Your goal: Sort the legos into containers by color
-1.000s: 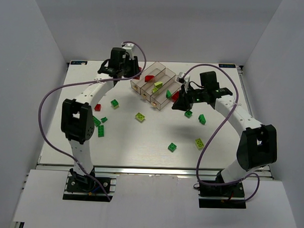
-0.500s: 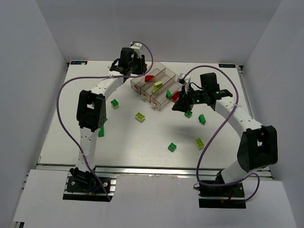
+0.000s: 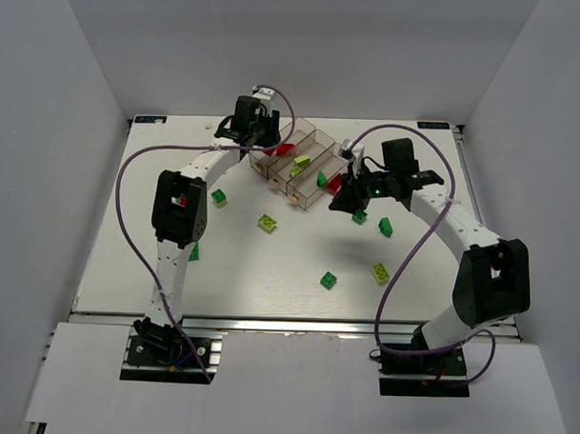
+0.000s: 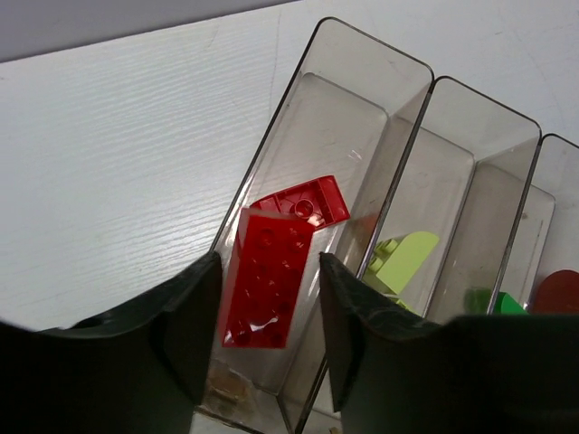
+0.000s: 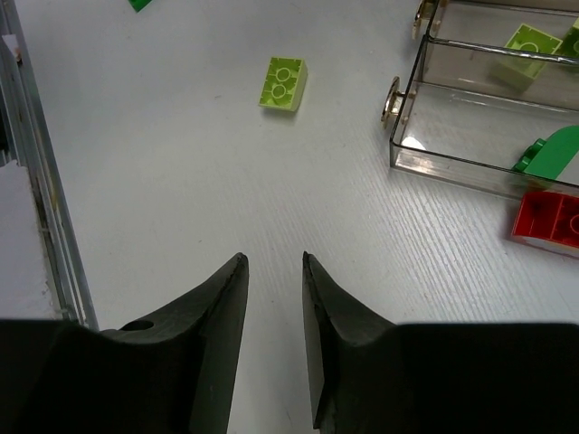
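My left gripper [image 3: 264, 143] hangs over the near end of the tray's [image 4: 375, 41] first compartment. It is opening to release a red brick [image 4: 271, 289], askew between its fingertips. A second red piece [image 4: 308, 197] lies in that compartment. A yellow-green piece [image 4: 407, 258] lies in the second compartment and a dark green one [image 4: 493, 303] in the third. My right gripper [image 5: 271, 258] is slightly open and empty above bare table, right of the tray [image 3: 310, 140]. A red brick [image 5: 547, 217] lies outside the tray's end.
Loose bricks lie on the table: yellow-green [image 3: 268, 222], green [image 3: 218, 196], green [image 3: 329, 279], yellow-green [image 3: 380, 272], green [image 3: 386, 226] and green [image 3: 360, 217]. White walls enclose the table on three sides. The left arm's cable loops over the left side.
My left arm has swung right from beside the tray to over its first compartment, carrying the red brick. The right arm has barely moved.
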`<state>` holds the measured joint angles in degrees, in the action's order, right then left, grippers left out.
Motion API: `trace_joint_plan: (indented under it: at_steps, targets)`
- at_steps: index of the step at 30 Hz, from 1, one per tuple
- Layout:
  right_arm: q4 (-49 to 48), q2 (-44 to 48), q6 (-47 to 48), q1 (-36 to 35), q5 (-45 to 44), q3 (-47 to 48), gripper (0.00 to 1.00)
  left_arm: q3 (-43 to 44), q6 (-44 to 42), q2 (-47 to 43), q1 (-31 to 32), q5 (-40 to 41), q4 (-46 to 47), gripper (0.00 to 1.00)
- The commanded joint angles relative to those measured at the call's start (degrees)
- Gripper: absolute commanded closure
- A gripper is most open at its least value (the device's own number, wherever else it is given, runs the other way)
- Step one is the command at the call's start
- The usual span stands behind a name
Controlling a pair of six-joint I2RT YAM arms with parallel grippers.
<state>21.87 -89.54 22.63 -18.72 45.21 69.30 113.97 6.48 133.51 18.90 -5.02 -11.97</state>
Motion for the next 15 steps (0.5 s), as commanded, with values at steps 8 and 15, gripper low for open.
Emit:
trace_joint_plan:
  at_steps: [8,15]
  targets:
    - [-2.7,0.2,-1.1,0.2,-4.1,0.0,0.58,2.2,1.8,-3.5,0.4,2.9,1.4,0.33]
    - [-3.7,-3.5,-7.2,1.7,-14.1,3.5,0.45,-3.2,7.2,-15.2,-0.2,6.4,-0.3,0.27]
